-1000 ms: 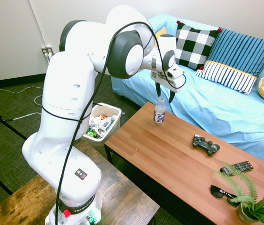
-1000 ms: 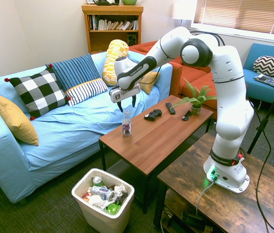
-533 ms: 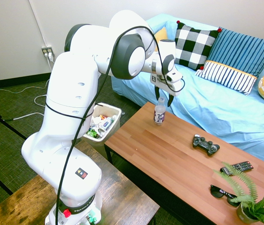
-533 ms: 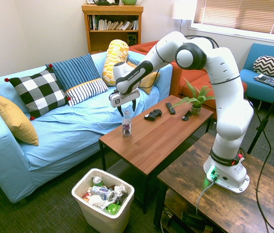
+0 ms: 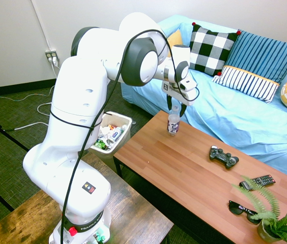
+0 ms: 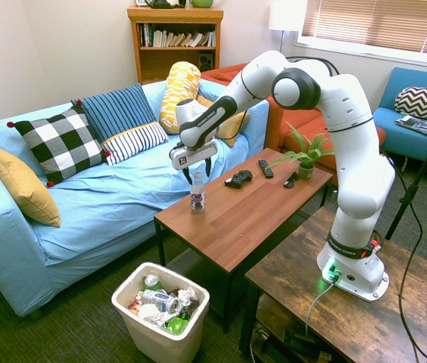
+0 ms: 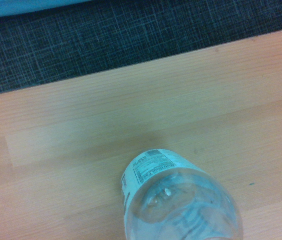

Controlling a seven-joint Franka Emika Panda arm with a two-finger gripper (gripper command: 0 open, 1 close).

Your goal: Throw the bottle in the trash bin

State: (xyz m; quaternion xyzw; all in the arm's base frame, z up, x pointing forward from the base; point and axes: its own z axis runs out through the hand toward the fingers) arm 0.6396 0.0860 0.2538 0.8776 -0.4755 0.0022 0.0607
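Wooden table fills the wrist view under the bottle; outside, the wide pincer straddles its cap.

One bottle stands on one table, near its end by the sofa. Also on the table, further from the bottle: one gamepad, one remote, one pair of sunglasses and one potted fern. One bin sits on the floor below the bottle's end of the table, holding mixed litter too jumbled to count. On the sofa behind the table lie six cushions that show: one checked, one dark striped, one white striped, two plain yellow and one yellow patterned. One gripper hangs over the bottle.
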